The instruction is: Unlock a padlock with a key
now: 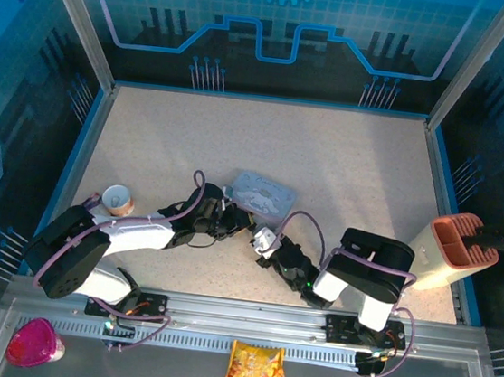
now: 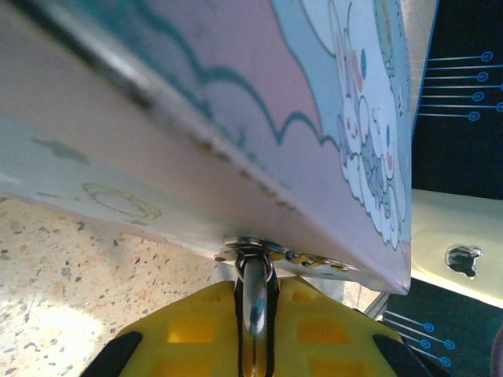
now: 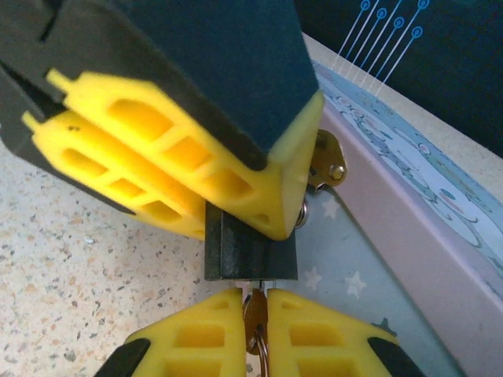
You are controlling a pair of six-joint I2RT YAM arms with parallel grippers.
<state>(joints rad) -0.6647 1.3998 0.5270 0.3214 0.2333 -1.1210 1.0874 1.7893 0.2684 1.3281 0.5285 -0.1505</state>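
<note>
Clamping the padlock [image 3: 250, 250] near the top of its dark body, the left end effector [image 2: 255, 334] has its yellow fingers together on it. In the left wrist view the silvery shackle [image 2: 255, 292] runs straight ahead from between the fingertips into the hasp [image 2: 263, 253] of the pastel cartoon-printed tin [image 2: 314, 94]. The lock hangs at the tin's edge, directly ahead of the right end effector [image 3: 255, 334] and just beyond its fingertips, over the speckled bench [image 3: 71, 259].

Right end effector: fingers closed on the key [image 3: 255, 312], whose brassy-grey metal shows in the slit between the pads. Its forward end meets the near face of the lock body. Whether the blade is fully seated cannot be told.

Handling assessment:
- Padlock: small, rigid and probably light, with smooth faces. It can swing on its shackle in the hasp, so the hold belongs on the flat sides of the body.
- Key: thin, stiff and likely slippery. It should be gripped across the flat of its bow, close to the lock, or it may rotate within the pads when turned.
- Tin: appears light and may shift under turning force, so the left grip must resist the torque.
</note>
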